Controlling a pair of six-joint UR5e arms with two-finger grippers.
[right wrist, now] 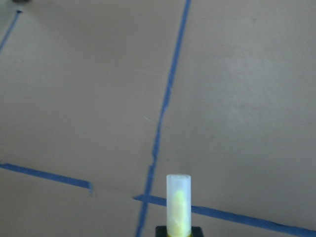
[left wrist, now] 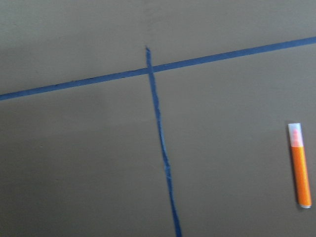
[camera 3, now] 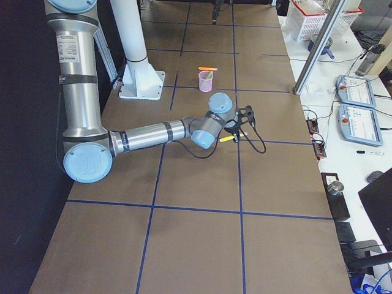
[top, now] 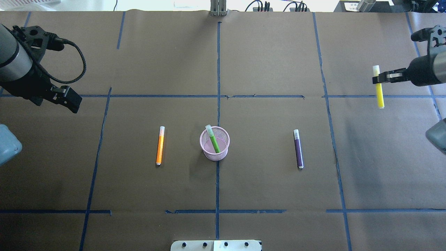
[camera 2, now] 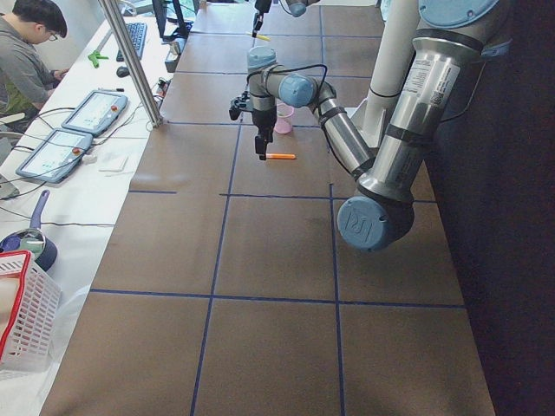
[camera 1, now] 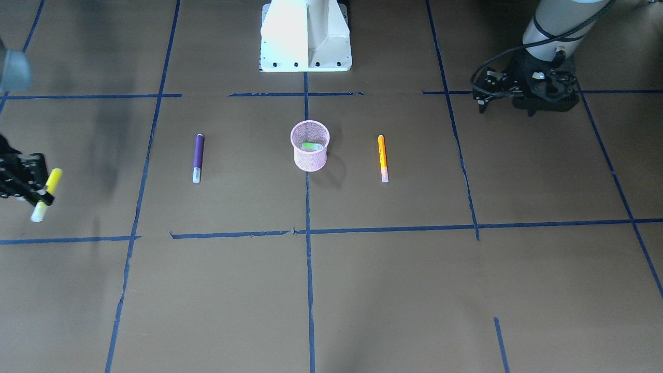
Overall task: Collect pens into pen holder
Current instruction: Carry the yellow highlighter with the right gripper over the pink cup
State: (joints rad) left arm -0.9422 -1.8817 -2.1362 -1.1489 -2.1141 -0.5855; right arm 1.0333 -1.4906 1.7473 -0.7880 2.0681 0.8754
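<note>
The right gripper [top: 377, 79] is found closed on a yellow pen [top: 379, 94], clamped just below its pale cap, and held above the table [top: 264, 181] at the robot's far right. The left gripper [top: 71, 101] is raised at the far left; nothing is seen in it, and its fingers are wide open. The pen holder [top: 216, 155] stands upright on the centre blue tape line [top: 217, 184], with the green pen [top: 213, 139] leaning inside. The orange pen [top: 160, 145] lies flat to its left and the purple pen [top: 298, 149] to its right, both well apart from it. A white label [camera 3: 66, 41] is noted on the near arm; its writing is too small to be read.
</note>
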